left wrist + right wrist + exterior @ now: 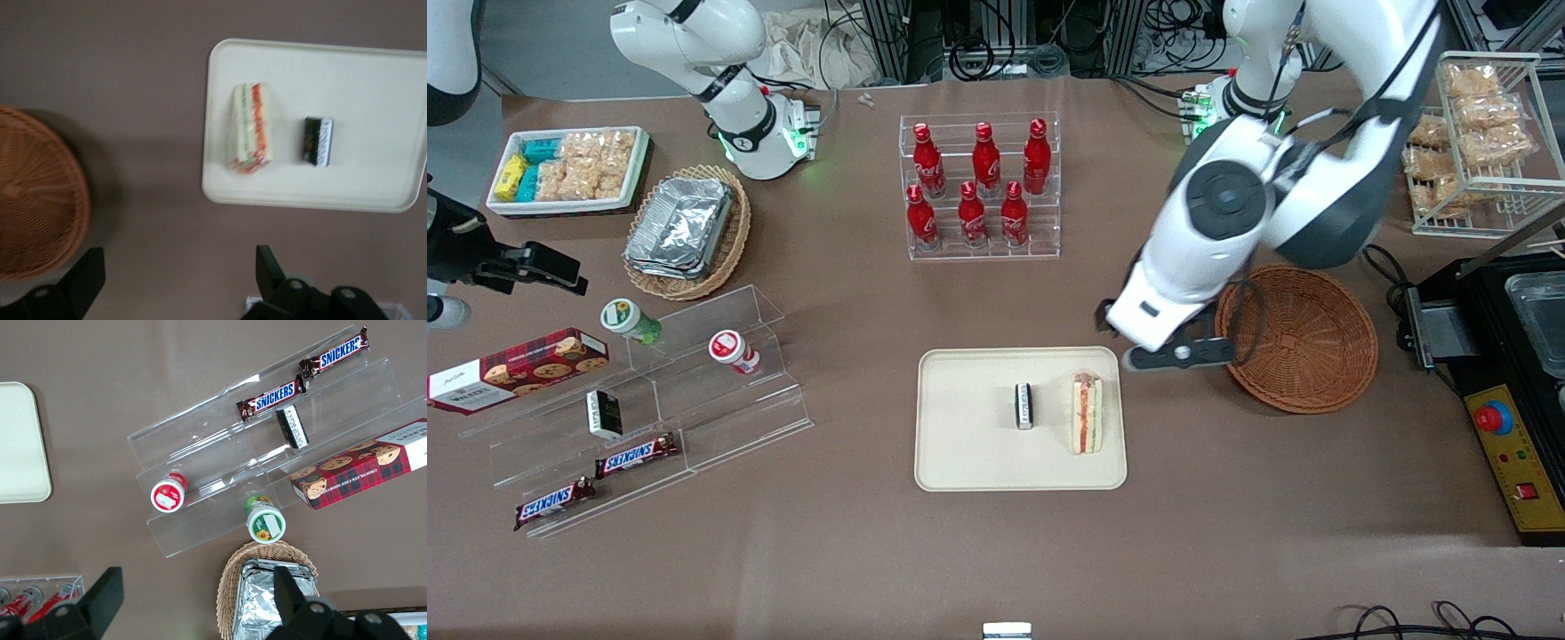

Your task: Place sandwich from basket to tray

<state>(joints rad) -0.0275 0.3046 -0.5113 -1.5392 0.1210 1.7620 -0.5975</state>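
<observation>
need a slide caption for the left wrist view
Open gripper above bare table, sandwich lying on the tray, basket empty.

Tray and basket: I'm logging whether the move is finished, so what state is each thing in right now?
sandwich: lying on the tray, not held.
tray: flat on the table, holding the sandwich and a small dark packet.
basket: upright, empty.
pincer: open, holding nothing, above the table between basket and tray.
</observation>
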